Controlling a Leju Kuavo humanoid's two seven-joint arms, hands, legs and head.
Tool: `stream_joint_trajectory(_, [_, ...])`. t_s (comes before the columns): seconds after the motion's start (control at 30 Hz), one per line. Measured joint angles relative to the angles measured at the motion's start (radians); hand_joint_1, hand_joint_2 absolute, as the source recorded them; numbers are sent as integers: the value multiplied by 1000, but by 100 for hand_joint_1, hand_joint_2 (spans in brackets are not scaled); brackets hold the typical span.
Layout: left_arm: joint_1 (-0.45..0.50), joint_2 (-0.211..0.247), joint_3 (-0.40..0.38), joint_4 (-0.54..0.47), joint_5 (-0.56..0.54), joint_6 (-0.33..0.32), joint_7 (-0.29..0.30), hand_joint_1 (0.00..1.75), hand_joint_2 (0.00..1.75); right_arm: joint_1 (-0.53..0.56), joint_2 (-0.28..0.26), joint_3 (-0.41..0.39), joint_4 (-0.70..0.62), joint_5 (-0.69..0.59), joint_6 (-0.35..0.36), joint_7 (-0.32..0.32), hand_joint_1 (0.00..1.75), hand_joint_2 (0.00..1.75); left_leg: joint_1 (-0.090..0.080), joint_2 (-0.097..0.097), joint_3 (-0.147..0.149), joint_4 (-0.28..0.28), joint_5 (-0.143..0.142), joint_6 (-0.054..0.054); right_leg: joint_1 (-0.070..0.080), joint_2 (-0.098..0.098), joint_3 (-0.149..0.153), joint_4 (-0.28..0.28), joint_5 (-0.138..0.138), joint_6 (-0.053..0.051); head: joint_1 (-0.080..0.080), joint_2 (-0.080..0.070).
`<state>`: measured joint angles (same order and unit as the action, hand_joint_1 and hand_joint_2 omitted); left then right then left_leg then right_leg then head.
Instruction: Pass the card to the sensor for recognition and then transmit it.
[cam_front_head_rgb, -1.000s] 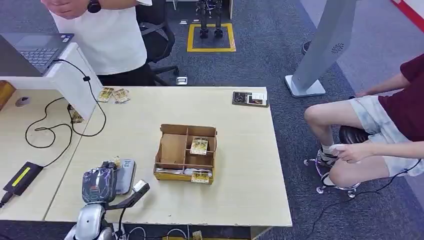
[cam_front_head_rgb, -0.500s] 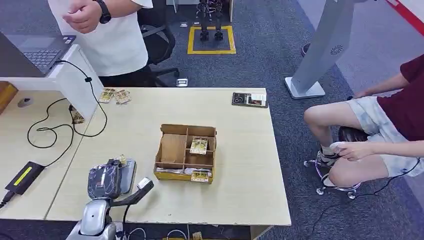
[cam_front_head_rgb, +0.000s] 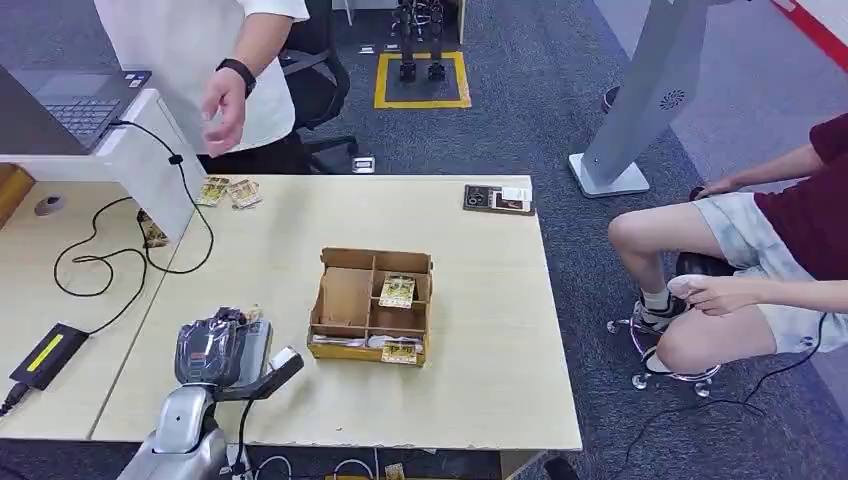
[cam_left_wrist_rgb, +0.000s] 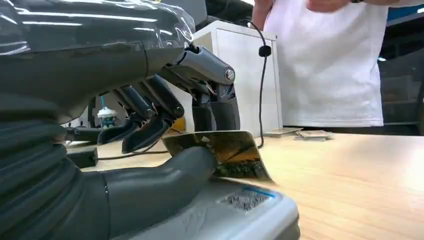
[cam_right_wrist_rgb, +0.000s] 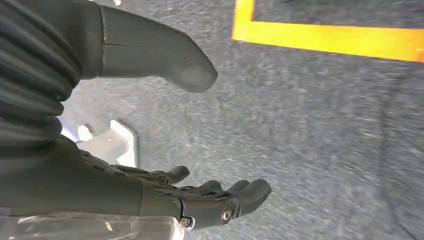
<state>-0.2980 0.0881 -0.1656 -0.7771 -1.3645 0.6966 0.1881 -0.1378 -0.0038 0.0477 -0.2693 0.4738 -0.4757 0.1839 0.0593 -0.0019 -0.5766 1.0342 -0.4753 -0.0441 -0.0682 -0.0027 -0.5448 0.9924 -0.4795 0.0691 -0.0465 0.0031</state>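
The recognition step looks to be in hand. At the table's (cam_front_head_rgb: 300, 215) near left corner the left hand (cam_front_head_rgb: 210, 350) pinches the card (cam_left_wrist_rgb: 220, 150) between its thick thumb and darker fingers, holding it tilted just over the sensor (cam_left_wrist_rgb: 240, 205). From the left wrist view the card's far edge seems to touch the reader's top, though the angle is too low to be sure.

Next, in my judgement, the card must sit steady on the reader, then be lifted without slipping and carried right toward the cardboard tray (cam_front_head_rgb: 345, 297).

The card is thin, glossy and stiff, printed in yellow and brown. The sensor is a rounded grey plastic slab with a speckled patch and a blue line. The table is pale, smooth wood laminate. The tray, at mid-table, is matte brown card divided into compartments, with similar cards lying in some.

The right hand (cam_right_wrist_rgb: 200, 200) hangs over grey carpet, fingers loosely apart, holding nothing.
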Motion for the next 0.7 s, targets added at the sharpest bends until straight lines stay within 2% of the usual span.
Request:
stream_joint_trajectory(0.37, [-4,14,3,3,-8,2,8,175,175,-6,10,-48,-26,-11,-4,-39,0,175,0,-1,-3,0,0,0,0,0,-3,0,0,0,0,0])
stream_joint_trajectory(0.5, [23,14,3,-24,-37,-6,42,175,175,9,11,-61,-30,-13,-10,-67,0,175,0,-1,-3,0,0,0,0,0,-3,0,0,0,0,0])
stream_joint_trajectory(0.7, [24,14,3,-27,-39,-6,43,175,175,9,11,-63,-30,-13,-11,-69,0,175,0,-1,-3,0,0,0,0,0,-3,0,0,0,0,0])
